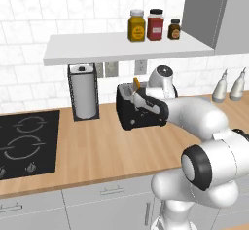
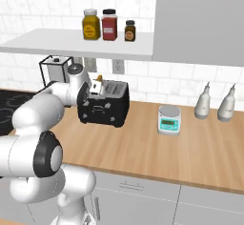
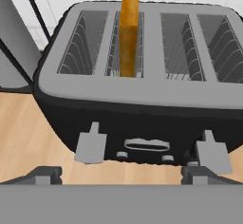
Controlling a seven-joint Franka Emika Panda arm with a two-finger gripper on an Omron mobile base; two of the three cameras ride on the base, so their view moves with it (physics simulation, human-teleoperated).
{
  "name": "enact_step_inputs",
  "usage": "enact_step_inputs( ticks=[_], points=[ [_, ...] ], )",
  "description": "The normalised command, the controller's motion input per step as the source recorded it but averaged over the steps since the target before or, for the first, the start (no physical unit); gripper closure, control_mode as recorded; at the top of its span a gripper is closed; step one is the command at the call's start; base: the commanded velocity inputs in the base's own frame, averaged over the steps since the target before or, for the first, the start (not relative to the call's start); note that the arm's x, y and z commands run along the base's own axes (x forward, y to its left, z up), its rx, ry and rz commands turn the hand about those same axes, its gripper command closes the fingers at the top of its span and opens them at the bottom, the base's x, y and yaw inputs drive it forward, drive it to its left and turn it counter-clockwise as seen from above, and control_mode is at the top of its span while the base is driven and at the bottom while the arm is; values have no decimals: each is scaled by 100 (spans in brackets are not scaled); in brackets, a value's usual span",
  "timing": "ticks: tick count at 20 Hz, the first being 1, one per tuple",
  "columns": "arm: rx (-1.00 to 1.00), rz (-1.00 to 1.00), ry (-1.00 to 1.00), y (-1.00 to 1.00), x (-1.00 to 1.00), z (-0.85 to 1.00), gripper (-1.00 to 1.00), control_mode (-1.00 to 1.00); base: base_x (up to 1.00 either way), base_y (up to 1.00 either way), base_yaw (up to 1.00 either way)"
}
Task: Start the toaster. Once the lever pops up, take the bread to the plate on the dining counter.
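Wide-open, empty gripper (image 3: 121, 173) faces the black toaster (image 3: 137, 123); bread (image 3: 129, 28) stands upright beyond it, seemingly second slot from left.

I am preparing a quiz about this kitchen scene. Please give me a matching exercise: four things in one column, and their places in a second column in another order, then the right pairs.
Things:
1. bread
2. three jars
3. paper-towel holder
4. kitchen scale

Places:
A. on the wall shelf
B. on the counter, right of the toaster
C. standing in a toaster slot
D. between the cooktop and the toaster

Pairs: 1-C, 2-A, 3-D, 4-B
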Motion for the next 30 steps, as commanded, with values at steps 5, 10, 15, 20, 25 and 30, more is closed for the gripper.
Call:
enact_step_inputs(
  ticks=[5,10,15,20,25,30],
  points=[
    [0,0,0,0,0,-7,-100,-100,0,0,0],
    [0,0,0,0,2,-17,-100,-100,0,0,0],
    [0,0,0,0,17,0,-100,-100,0,0,0],
    [0,0,0,-1,23,-1,-100,-100,0,0,0],
    [0,0,0,0,4,-21,-100,-100,0,0,0],
    [0,0,0,0,1,-15,-100,-100,0,0,0]
  ],
)
